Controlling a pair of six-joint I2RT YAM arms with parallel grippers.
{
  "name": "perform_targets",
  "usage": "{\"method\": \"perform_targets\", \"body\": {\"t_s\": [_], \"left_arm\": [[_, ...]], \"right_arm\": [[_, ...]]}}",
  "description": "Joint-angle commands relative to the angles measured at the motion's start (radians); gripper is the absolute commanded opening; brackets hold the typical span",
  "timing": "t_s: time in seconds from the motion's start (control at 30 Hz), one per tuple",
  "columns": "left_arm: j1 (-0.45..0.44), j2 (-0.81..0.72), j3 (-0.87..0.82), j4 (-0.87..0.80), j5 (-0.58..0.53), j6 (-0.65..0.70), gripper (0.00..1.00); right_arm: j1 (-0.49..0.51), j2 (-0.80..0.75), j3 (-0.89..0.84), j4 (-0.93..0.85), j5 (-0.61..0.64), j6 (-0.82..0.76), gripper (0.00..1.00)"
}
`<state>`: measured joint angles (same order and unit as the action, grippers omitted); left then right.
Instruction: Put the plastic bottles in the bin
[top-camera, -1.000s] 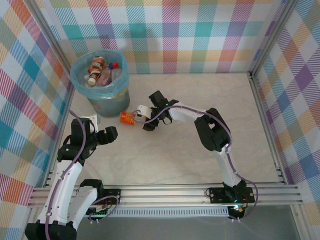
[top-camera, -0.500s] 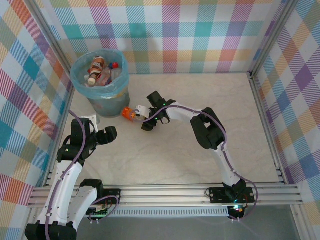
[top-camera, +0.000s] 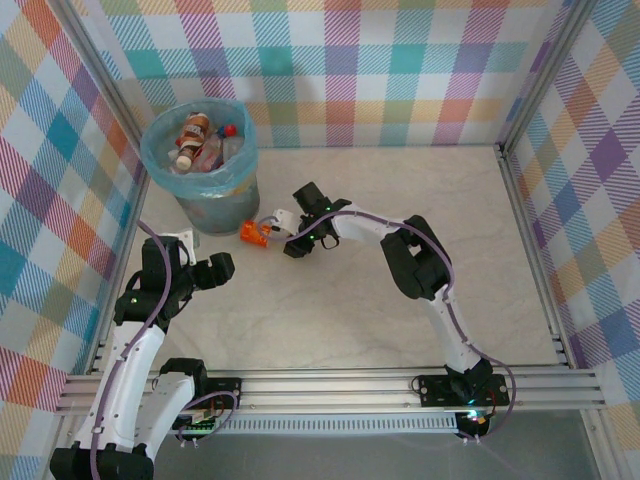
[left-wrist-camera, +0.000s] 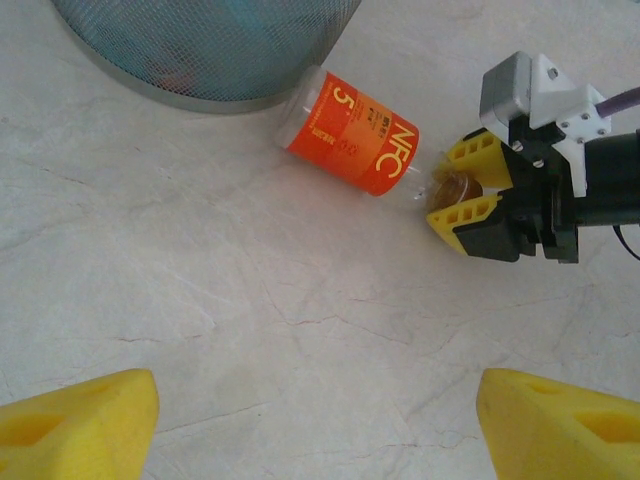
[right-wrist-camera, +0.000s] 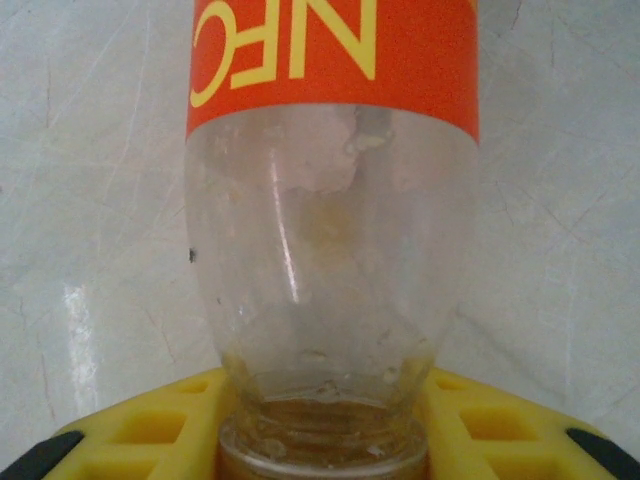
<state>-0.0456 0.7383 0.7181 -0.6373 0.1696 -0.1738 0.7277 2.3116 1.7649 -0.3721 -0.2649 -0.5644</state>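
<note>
1. The surface (top-camera: 350, 290) is carrying the bin (top-camera: 215, 205) at its 10 o'clock corner, with several plastic bottles (top-camera: 195, 135) lying inside.
2. The left tool (top-camera: 222, 268) is hovering at 8 o'clock, fingers spread wide, holding nothing.
3. The right tool (top-camera: 272, 232) is clamping the neck of the orange-labelled bottle (top-camera: 253, 233).
4. That bottle is lying on its side at the bin's 5 o'clock, base just beside its wall.

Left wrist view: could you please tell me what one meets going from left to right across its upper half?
bin → orange-labelled bottle, lying on its side → right tool, closed on that bottle's neck
</note>
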Motion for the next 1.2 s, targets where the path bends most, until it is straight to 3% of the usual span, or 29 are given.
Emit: {"method": "perform_targets", "body": {"t_s": [0.0, 0.17, 0.33, 0.43, 0.8, 1.17], "left_arm": [[-0.006, -0.016, 0.010, -0.012, 0.002, -0.025, 0.83], [-0.005, -0.016, 0.055, 0.032, 0.104, -0.085, 0.83], [-0.006, 0.003, 0.089, 0.192, 0.266, -0.246, 0.85], [-0.024, 0.026, 0.110, 0.278, 0.309, -0.336, 0.87], [-0.272, 0.135, 0.236, 0.437, 0.287, -0.348, 0.89], [-0.339, 0.216, 0.276, 0.492, 0.259, -0.367, 0.76]], "right_arm": [[0.007, -0.123, -0.076, 0.004, -0.011, 0.035, 0.29], [0.006, -0.310, -0.286, 0.084, -0.019, 0.089, 0.27], [0.006, -0.542, -0.515, 0.199, -0.091, 0.199, 0.27], [0.005, -0.661, -0.606, 0.257, -0.146, 0.263, 0.27], [0.006, -0.908, -0.738, 0.432, -0.284, 0.403, 0.28], [0.010, -0.979, -0.804, 0.551, -0.365, 0.507, 0.30]]}}
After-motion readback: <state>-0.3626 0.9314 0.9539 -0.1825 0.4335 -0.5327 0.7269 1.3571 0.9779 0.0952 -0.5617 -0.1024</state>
